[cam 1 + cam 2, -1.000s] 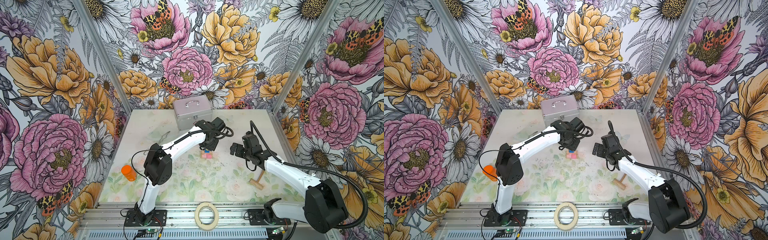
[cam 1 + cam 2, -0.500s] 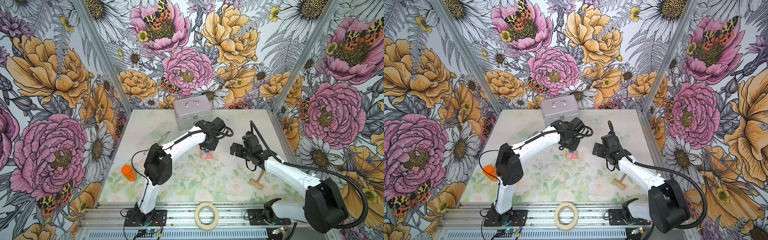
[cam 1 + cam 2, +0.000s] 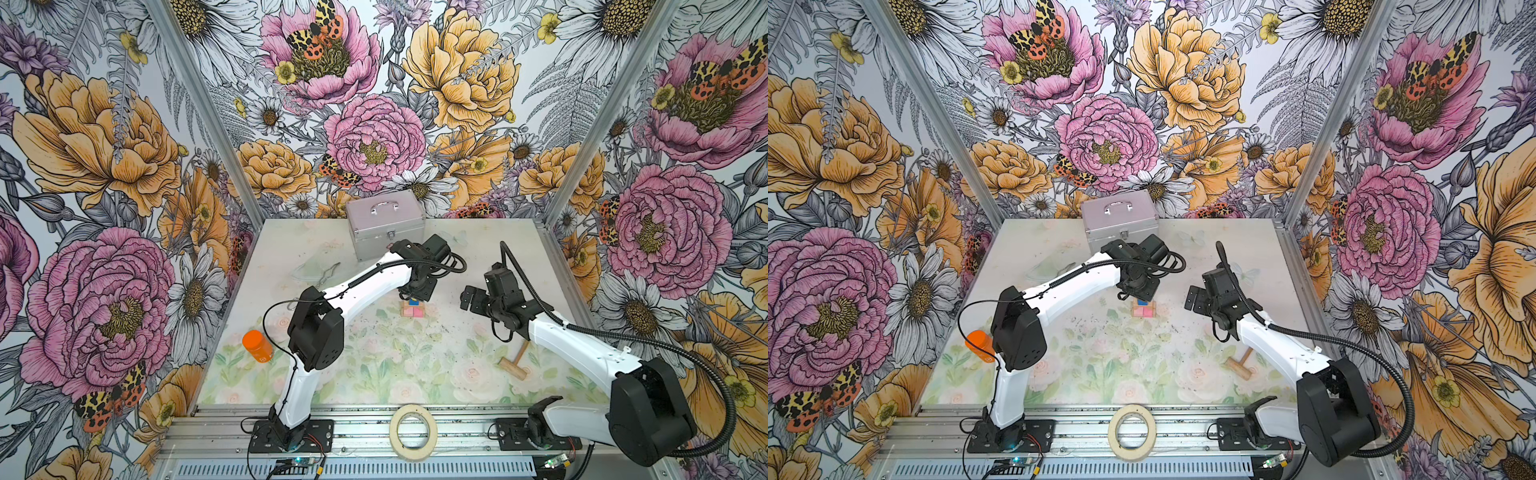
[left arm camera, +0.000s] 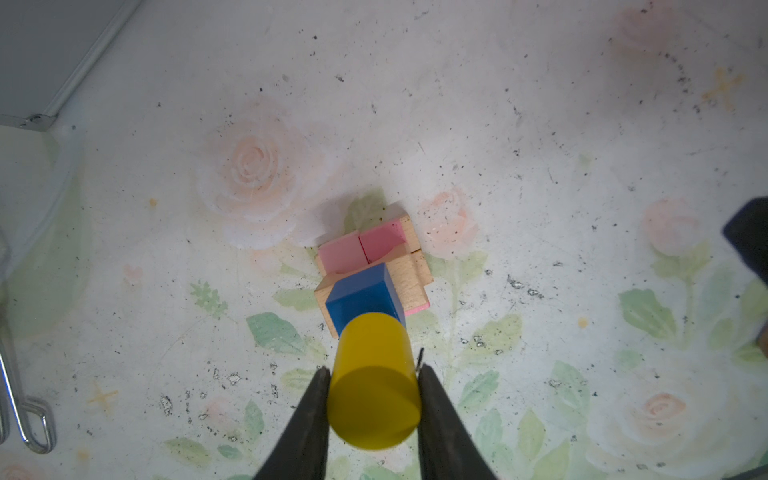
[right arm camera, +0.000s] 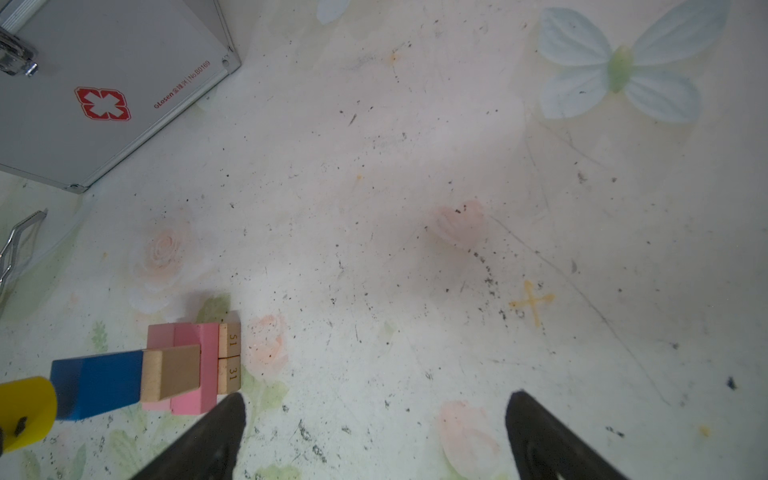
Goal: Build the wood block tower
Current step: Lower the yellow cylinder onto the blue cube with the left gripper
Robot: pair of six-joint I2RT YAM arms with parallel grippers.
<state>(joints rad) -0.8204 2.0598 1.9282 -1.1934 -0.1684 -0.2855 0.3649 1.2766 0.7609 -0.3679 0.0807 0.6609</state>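
Gripping the yellow cylinder [image 4: 374, 399] by its curved sides, the left gripper [image 4: 373, 374] is holding it upright directly over the blue block [image 4: 357, 297], the topmost piece of the tower [image 3: 412, 308]. The jaws are pressing on opposite sides near the cylinder's upper end, which is leaving its lower face free to seat flat. Whether that face is already touching the blue block or hanging just clear of it cannot be told from these views.

The tower is standing near the middle of the table [image 3: 374, 365], in front of the silver case [image 3: 384, 228]. The right wrist view is showing its layers. Two tan bricks [image 5: 232, 340] are lying side by side at the base, and two pink bricks [image 5: 195, 365] are lying on them. A third tan brick [image 5: 170, 374] is sitting on the pink ones, and the blue block is standing on end above it. The lower layers are giving a wide footing, but the blue block is offering only a small landing.

The right gripper [image 5: 376, 401] is hanging empty with its jaws spread wide, beside the tower but apart from it, apparently keeping clear of the stack. The mallet [image 3: 513, 363] is lying well apart from the tower.

Judgement: the final piece is being placed. Any sideways drag on release is the main risk to the narrow top.
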